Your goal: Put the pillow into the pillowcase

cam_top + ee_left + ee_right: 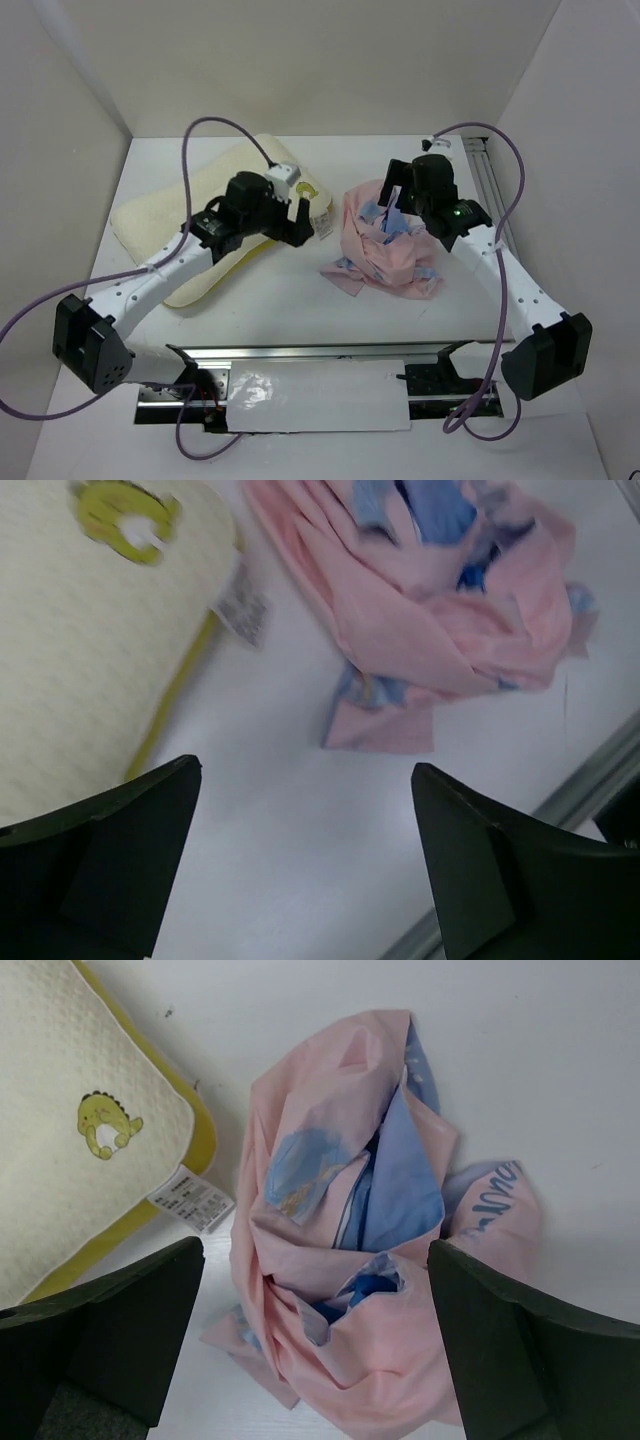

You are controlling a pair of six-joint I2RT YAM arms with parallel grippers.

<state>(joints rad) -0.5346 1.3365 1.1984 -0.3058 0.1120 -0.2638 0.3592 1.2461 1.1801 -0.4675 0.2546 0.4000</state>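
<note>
White table (300,300), plain walls (320,60); pillow (170,215) near crumpled pillowcase (385,250), not touching; both jaws wide.

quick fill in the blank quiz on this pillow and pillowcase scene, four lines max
1. In the top view, the crumpled pink-and-blue fabric pillowcase lies to the ____ of the soft cream-yellow rectangular pillow.
2. The small figure stitched on the pillow is a yellow-green ____.
3. The left tool and right tool are both ____, holding nothing.
4. The white tag hangs from the edge of the ____.

Missing words: right; dinosaur; open; pillow
</note>
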